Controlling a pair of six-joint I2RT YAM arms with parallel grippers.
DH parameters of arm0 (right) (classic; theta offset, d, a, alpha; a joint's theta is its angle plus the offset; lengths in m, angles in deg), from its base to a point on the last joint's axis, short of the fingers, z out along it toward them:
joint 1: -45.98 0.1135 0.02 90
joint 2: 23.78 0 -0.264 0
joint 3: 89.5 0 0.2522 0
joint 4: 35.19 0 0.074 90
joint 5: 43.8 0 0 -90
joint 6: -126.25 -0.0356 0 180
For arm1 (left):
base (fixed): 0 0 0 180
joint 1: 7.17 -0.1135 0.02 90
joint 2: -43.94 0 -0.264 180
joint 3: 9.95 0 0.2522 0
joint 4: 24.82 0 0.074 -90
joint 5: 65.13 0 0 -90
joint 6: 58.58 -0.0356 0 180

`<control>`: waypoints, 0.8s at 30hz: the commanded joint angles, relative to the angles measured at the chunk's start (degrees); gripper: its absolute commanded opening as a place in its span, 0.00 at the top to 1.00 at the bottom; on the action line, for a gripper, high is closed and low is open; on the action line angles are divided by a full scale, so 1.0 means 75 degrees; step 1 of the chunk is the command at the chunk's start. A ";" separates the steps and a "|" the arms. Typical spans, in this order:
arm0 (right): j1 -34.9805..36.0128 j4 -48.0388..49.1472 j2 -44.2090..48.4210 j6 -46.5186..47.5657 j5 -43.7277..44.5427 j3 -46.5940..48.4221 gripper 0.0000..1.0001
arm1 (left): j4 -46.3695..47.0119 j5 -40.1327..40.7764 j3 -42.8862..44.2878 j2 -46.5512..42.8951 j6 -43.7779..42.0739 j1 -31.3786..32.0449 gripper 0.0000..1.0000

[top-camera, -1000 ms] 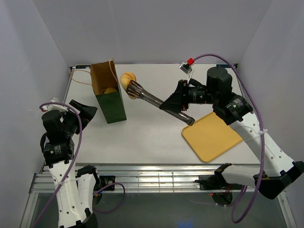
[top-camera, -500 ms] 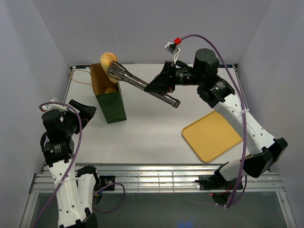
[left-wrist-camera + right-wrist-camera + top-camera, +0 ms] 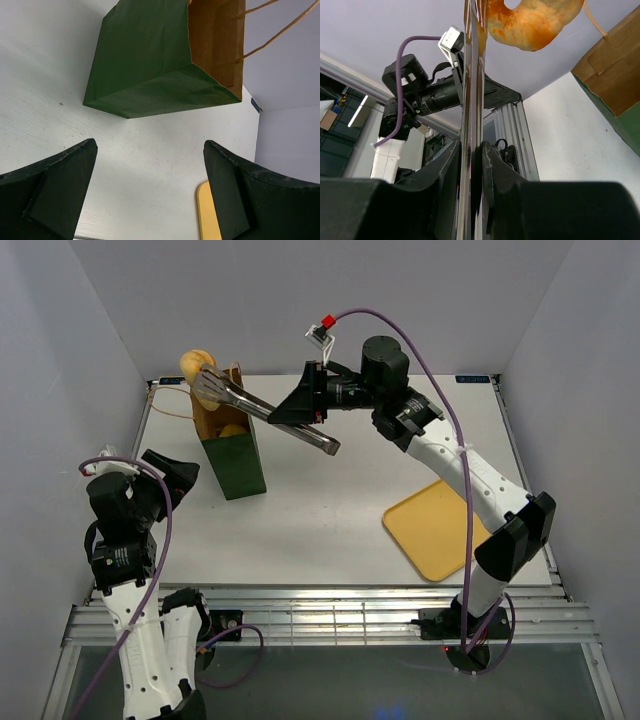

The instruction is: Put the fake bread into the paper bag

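Clamping tongs [image 3: 255, 408], outstretched right pincer [image 3: 285, 412] holds bread [image 3: 197, 363] over paper bag [image 3: 236, 458].

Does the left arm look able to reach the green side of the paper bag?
Probably yes: the left fingers stand open and face the paper bag, with only bare table between. The tongs hover above its mouth, away from that side.

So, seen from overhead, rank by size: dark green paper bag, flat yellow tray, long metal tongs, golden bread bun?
First, unranked: flat yellow tray and dark green paper bag look alike, and the right arm hides part of the tray.
Then long metal tongs.
Smallest: golden bread bun.
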 commanded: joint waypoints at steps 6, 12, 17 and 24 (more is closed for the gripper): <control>0.0291 0.0320 -0.0628 -0.0012 0.0686 0.0683 0.92 | 0.0142 0.0111 0.0029 -0.0052 0.0012 0.0022 0.02; 0.0432 -0.0242 -0.1027 0.0221 0.1166 0.0964 0.91 | 0.0143 0.0099 -0.0006 -0.0099 -0.0046 0.0022 0.02; 0.0479 -0.0734 -0.1179 0.0456 0.1518 0.1047 0.90 | 0.0131 0.0052 -0.0088 -0.0123 -0.0070 0.0022 0.02; 0.0526 -0.0911 -0.1343 0.0503 0.1729 0.1105 0.85 | 0.0131 -0.0053 -0.0089 -0.0146 -0.0058 0.0011 0.02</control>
